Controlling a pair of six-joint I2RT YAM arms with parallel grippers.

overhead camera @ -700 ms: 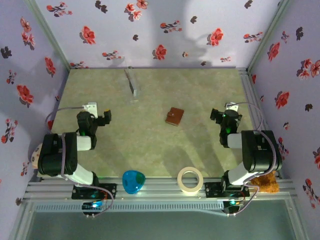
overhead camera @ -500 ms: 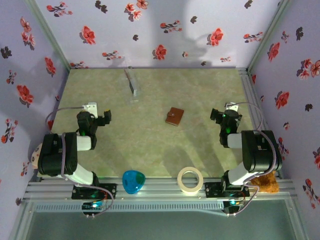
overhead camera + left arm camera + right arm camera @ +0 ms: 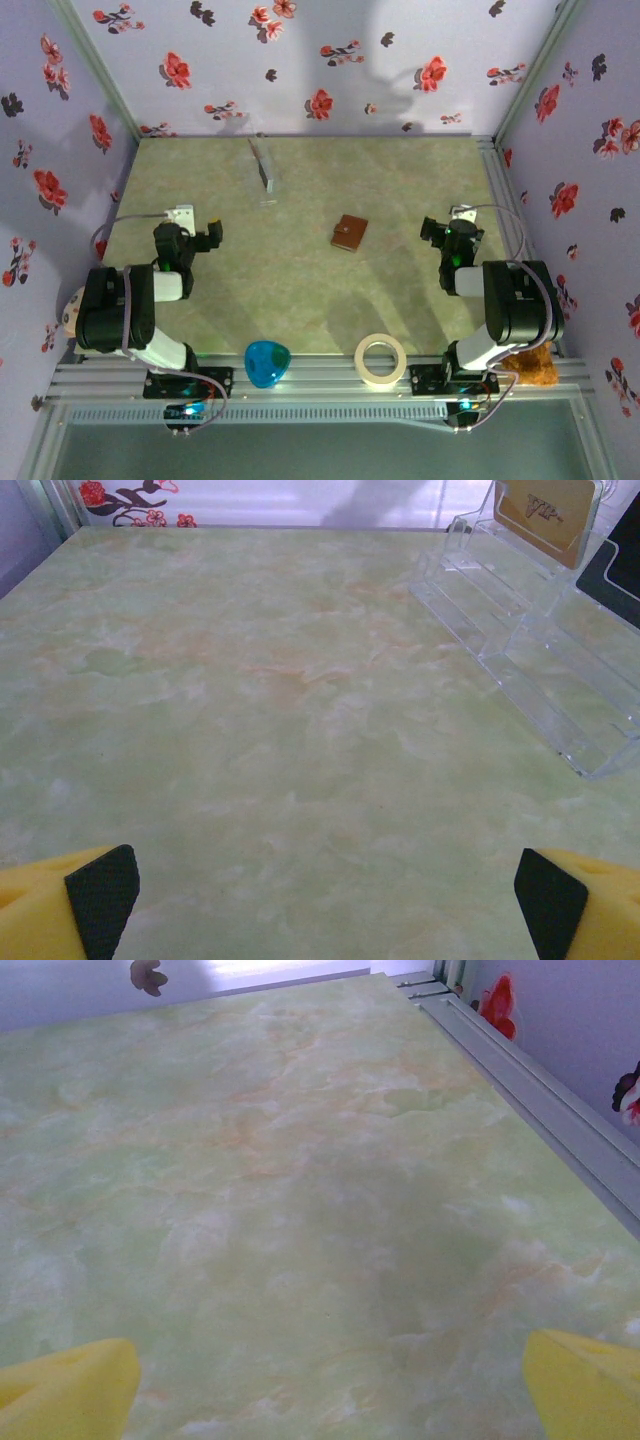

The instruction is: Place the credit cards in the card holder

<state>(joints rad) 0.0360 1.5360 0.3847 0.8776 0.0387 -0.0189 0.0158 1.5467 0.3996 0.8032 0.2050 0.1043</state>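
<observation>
Lettering [image 3: 548, 506] on the orange card [image 3: 560, 530] is illegible.

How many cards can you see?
1 for sure: a yellow-orange card standing in the top step of the clear stand. The dark shape beside it may be another; others may be hidden.

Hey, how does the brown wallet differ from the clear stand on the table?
The wallet is brown and opaque; the stand is see-through. The wallet lies flat, apparently closed, near mid-table; the stand rises in stepped tiers farther back. The stand holds a tan card in its top tier; no card shows at the wallet. Both rest on the table.
</observation>
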